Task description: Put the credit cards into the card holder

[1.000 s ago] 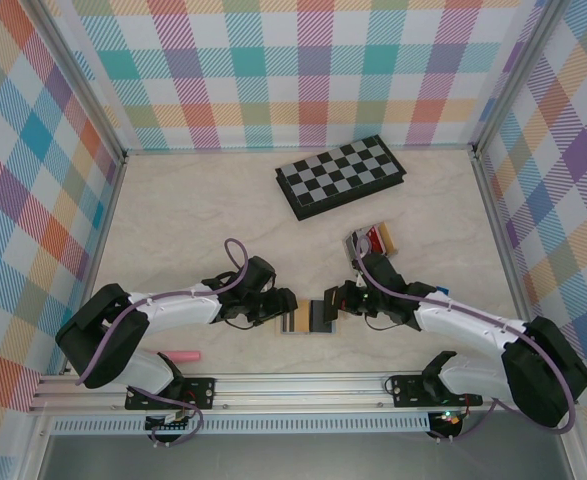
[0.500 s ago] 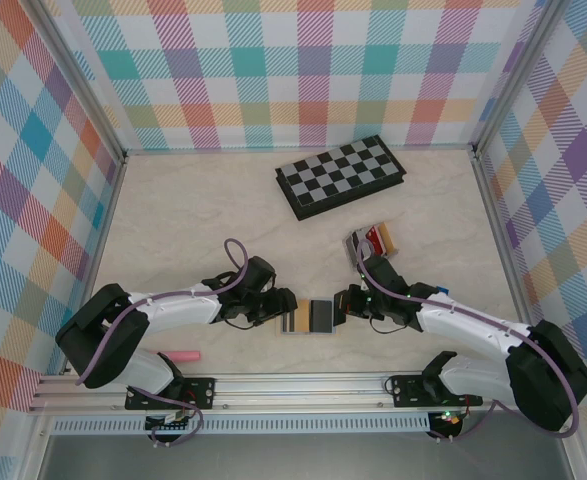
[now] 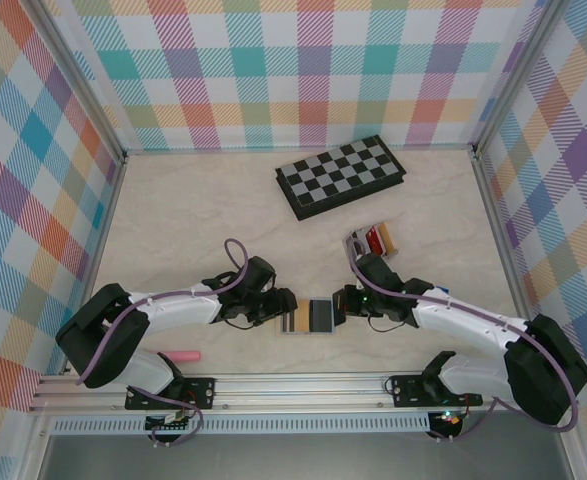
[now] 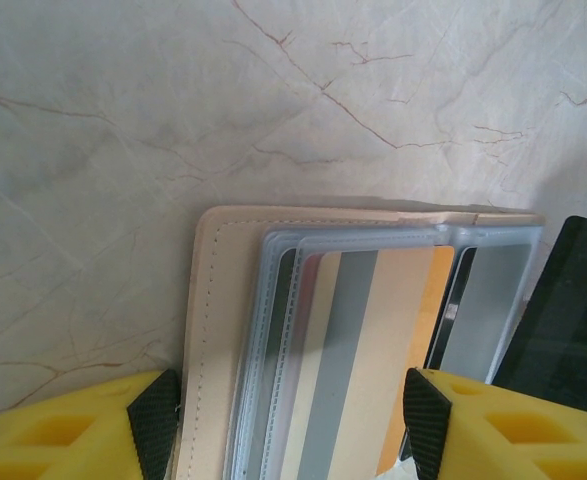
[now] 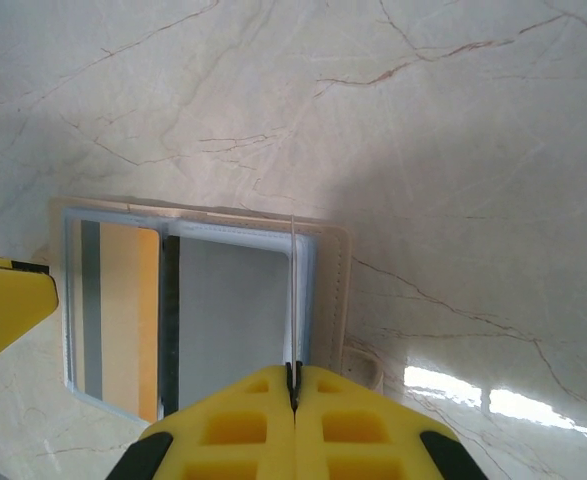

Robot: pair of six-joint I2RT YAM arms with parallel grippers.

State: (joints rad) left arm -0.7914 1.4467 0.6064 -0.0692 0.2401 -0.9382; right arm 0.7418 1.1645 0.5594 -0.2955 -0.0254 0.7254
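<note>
The tan card holder point(image 3: 308, 318) lies open near the table's front edge, with its grey pockets facing up. A yellow card with a grey stripe point(image 5: 121, 300) sits in its left pocket point(image 4: 393, 330). My left gripper point(image 3: 281, 310) is open, and its fingers straddle the holder's left half point(image 4: 213, 330). My right gripper point(image 3: 341, 303) is shut on a thin pale card point(image 5: 293, 290). I see that card edge-on, standing over the right pocket beside the holder's tan right border point(image 5: 333, 290). More cards, one of them red point(image 3: 376, 238), wait behind the right arm.
A folded chessboard point(image 3: 341, 176) lies at the back of the table. The spare cards rest in a small grey tray point(image 3: 359, 243). A pink pen point(image 3: 183, 355) lies by the left arm's base. Plaid walls enclose the table on three sides.
My right gripper has drawn back a little to the right, uncovering the holder's grey right pocket. The left arm and the holder have stayed put.
</note>
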